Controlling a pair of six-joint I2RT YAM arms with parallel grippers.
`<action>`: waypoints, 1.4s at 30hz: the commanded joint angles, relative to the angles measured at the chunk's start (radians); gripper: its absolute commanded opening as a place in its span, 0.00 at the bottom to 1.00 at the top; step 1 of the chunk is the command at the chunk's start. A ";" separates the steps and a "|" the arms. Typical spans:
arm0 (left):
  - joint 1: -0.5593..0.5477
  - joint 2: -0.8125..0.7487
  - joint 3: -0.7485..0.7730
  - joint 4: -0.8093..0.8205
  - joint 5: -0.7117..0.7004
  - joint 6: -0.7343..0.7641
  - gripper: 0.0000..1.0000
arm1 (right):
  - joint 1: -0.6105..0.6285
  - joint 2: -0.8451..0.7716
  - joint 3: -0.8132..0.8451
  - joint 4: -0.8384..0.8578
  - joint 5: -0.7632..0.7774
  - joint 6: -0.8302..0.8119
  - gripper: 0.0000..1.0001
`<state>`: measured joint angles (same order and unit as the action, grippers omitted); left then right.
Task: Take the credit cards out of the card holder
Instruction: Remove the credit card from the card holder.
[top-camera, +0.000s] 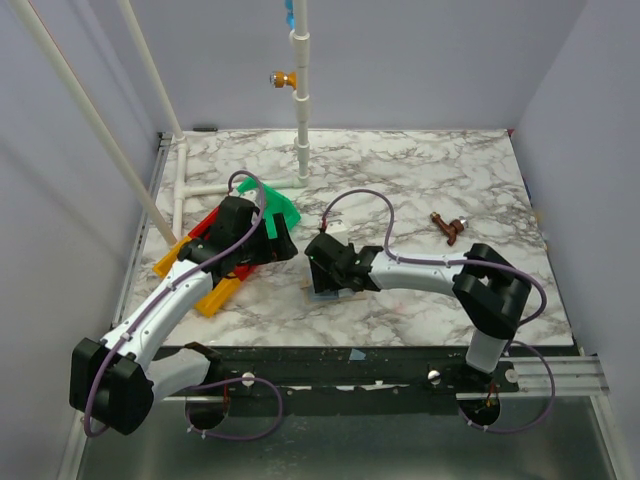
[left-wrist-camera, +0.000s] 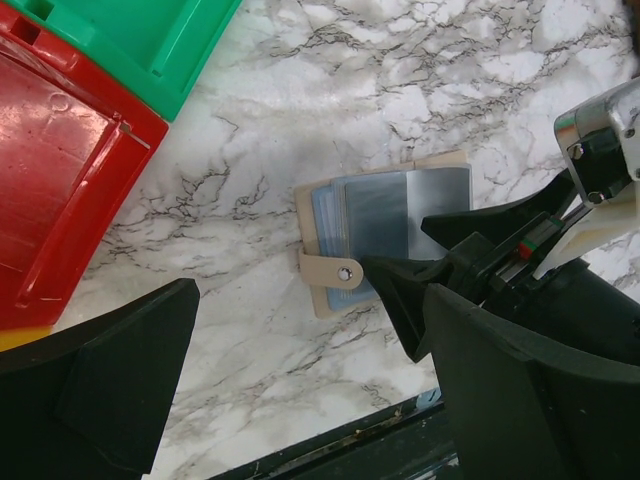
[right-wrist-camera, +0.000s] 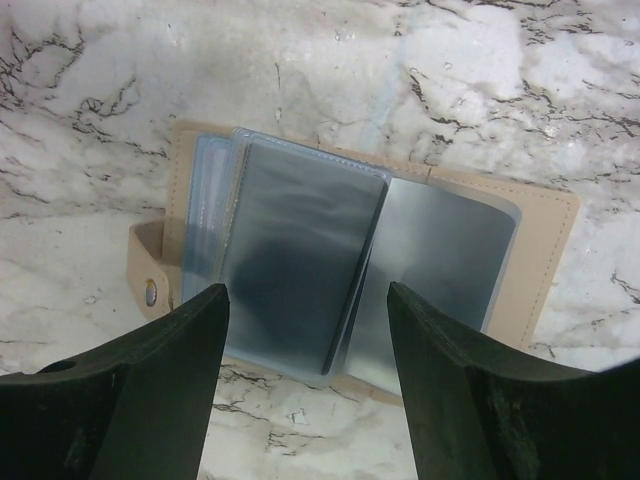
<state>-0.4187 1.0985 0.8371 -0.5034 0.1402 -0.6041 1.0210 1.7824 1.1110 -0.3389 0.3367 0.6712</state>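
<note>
Over the open card holder (right-wrist-camera: 330, 220) (lying flat), the right pincer (right-wrist-camera: 308, 300) gapes.

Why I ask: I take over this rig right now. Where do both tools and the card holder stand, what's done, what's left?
Left tool: open, empty, over the table near the red tray.
Right tool: open, straddling the card holder sleeves, nothing gripped.
Card holder: lies open on the marble table, sleeves fanned.
Done: holder is open.
Left: all credit cards; none lies out in any view.
</note>
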 joint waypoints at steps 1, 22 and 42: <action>0.006 -0.015 -0.009 0.020 0.017 -0.002 0.98 | 0.020 0.026 0.023 -0.018 0.051 -0.003 0.68; 0.006 0.001 -0.032 0.037 0.040 -0.007 0.99 | 0.031 0.025 -0.008 -0.007 0.080 0.024 0.28; -0.037 0.088 -0.075 0.156 0.192 -0.033 0.99 | 0.013 -0.034 -0.084 -0.006 0.094 0.067 0.09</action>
<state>-0.4385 1.1641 0.7753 -0.3946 0.2901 -0.6235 1.0431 1.7760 1.0672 -0.3313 0.4065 0.7116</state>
